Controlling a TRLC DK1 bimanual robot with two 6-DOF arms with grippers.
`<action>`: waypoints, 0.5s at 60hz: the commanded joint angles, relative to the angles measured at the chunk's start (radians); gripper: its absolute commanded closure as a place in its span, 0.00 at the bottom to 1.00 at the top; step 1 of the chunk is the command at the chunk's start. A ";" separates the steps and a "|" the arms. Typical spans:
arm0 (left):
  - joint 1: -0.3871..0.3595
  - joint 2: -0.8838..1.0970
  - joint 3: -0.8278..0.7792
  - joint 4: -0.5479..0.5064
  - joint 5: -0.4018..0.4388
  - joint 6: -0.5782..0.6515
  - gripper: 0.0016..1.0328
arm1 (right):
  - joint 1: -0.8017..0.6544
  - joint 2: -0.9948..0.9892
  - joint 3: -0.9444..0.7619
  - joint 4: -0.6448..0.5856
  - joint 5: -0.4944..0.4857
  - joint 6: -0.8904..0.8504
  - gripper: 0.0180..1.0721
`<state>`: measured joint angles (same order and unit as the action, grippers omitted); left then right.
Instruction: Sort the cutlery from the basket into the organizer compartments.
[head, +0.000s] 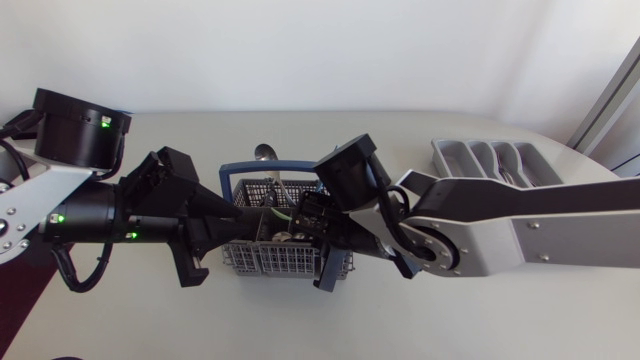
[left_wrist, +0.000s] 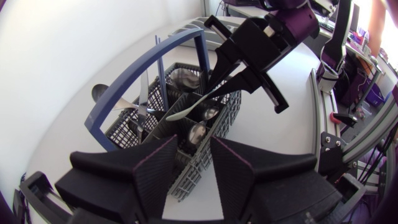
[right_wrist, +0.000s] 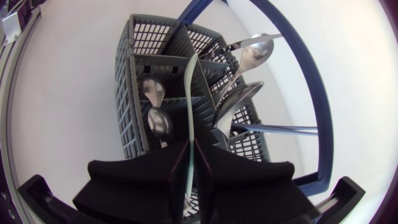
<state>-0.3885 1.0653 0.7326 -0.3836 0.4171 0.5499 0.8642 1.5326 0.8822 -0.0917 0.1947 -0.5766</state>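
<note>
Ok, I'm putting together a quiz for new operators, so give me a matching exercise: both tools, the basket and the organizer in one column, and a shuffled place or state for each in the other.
1. left tool
2. right tool
3. basket
4. organizer

A. at the table's right side, apart from both tools
B. shut on a pale utensil
C. open, at one end of the basket
D. under an arching blue handle

Pairs: 1-C, 2-B, 3-D, 4-A

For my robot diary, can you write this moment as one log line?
right gripper: shut on pale spoon at cutlery basket | left gripper: open at basket end | organizer: beside right arm
</note>
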 joint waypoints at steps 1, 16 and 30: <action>-0.006 0.013 -0.009 0.006 -0.001 -0.007 0.63 | 0.015 -0.052 -0.037 -0.016 0.020 0.012 0.89; -0.013 0.013 -0.019 0.014 -0.006 -0.011 0.63 | 0.044 -0.170 -0.046 -0.052 0.037 0.035 0.89; -0.018 0.012 -0.009 0.017 -0.014 -0.019 0.63 | 0.075 -0.319 -0.057 -0.075 0.028 0.070 0.89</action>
<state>-0.4015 1.0657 0.7319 -0.3744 0.4099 0.5480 0.9298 1.2686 0.8532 -0.1532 0.2172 -0.5362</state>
